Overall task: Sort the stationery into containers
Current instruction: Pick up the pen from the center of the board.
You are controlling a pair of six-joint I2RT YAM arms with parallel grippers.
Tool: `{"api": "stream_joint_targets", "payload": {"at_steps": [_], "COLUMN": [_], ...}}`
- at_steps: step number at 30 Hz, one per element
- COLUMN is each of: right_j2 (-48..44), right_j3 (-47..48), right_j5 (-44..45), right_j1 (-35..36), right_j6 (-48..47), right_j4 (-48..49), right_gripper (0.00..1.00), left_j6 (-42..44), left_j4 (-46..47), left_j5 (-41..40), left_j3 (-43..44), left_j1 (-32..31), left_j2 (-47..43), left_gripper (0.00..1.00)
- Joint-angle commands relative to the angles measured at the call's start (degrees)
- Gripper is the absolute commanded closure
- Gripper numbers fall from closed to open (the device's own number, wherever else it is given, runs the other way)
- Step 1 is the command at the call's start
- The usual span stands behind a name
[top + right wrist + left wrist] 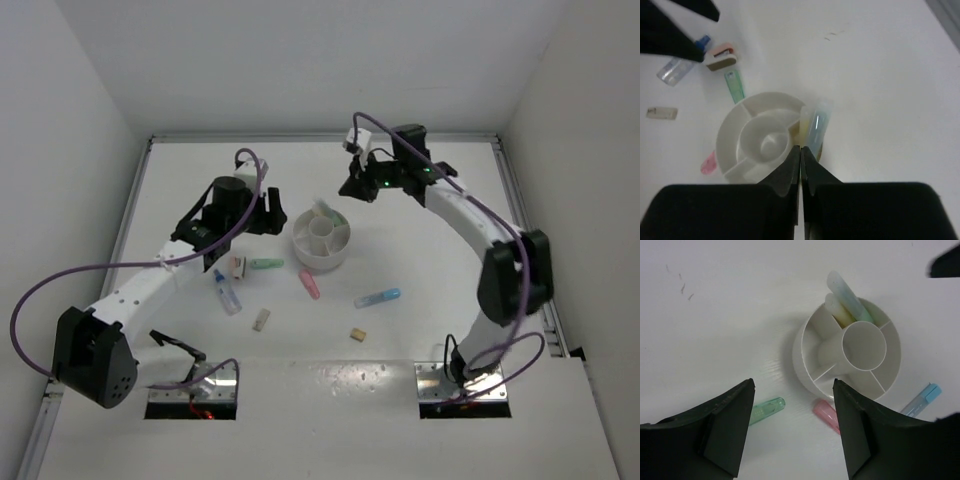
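Note:
The white divided bowl (318,262) stands mid-table. A yellow stick (838,311) and a pale green-blue stick (852,296) lean in one outer compartment. On the table lie a green stick (266,264), a pink stick (309,284), a blue stick (378,298), a clear blue-capped tube (227,292) and two tan erasers (262,319), (357,334). My left gripper (792,386) is open and empty, above the table left of the bowl, behind the green stick (765,410). My right gripper (800,148) is shut and empty, above the bowl's (722,145) far right side.
A small pink and tan block (237,265) lies left of the green stick. A raised rail (525,230) runs along the table's right side, and white walls enclose the table.

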Motion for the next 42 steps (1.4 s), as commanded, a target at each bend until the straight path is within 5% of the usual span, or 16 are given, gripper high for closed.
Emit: {"api": "stream_joint_targets", "payload": {"at_steps": [1, 2, 4, 5, 6, 8, 10, 12, 14, 15, 22, 42], "right_j2": [-14.84, -19.83, -22.95, -23.57, -23.57, -22.79, -23.65, -25.06, -26.73, -26.74, -30.95, -18.13], "right_j3": [-9.71, -12.87, -19.92, -20.81, -21.86, -23.79, -26.34, -31.26, -35.20, -36.10, -40.05, -38.66], "right_j5": [12.34, 13.84, 13.95, 13.94, 13.94, 12.20, 12.61, 17.09, 19.81, 19.83, 20.44, 30.63], "right_j1": [0.86, 0.34, -0.89, -0.89, -0.20, 1.30, 2.96, 4.11, 4.99, 5.86, 8.60, 16.76], "right_j6": [-5.70, -5.70, -4.73, -10.65, -14.97, -22.35, -25.90, -28.28, -30.38, -30.92, -34.00, -37.60], "right_j4": [-0.04, 1.28, -1.06, -9.44, -14.48, -25.62, -28.67, -27.37, -26.75, -25.88, -21.67, -9.08], "right_gripper": [1.00, 1.00, 0.51, 0.38, 0.37, 0.52, 0.59, 0.54, 0.43, 0.38, 0.19, 0.29], "left_j6": [-0.33, -0.34, -0.86, -0.86, -0.86, -1.39, -1.39, -2.00, -2.01, -2.01, -2.01, -2.01], "left_j4": [0.63, 0.63, 0.63, 0.63, 0.63, 0.63, 0.63, 0.63, 0.63, 0.63, 0.10, 0.10], "left_j5": [-0.02, -0.02, 0.59, 1.37, 1.38, 1.38, 1.91, 1.91, 1.38, 0.77, 0.77, 2.34], "left_j3": [1.94, 1.94, 1.94, 1.94, 1.94, 1.94, 1.94, 1.94, 1.94, 1.94, 1.94, 1.94], "left_j1": [0.54, 0.54, 0.54, 0.54, 0.54, 0.54, 0.54, 0.54, 0.54, 0.54, 0.54, 0.54], "left_j2": [-2.97, -2.98, -3.59, -3.59, -3.59, -3.59, -3.59, -3.59, -3.59, -3.59, -3.59, -4.12], "left_gripper": [0.31, 0.39, 0.54, 0.70, 0.76, 0.85, 0.84, 0.45, 0.25, 0.24, 0.24, 0.24]}}
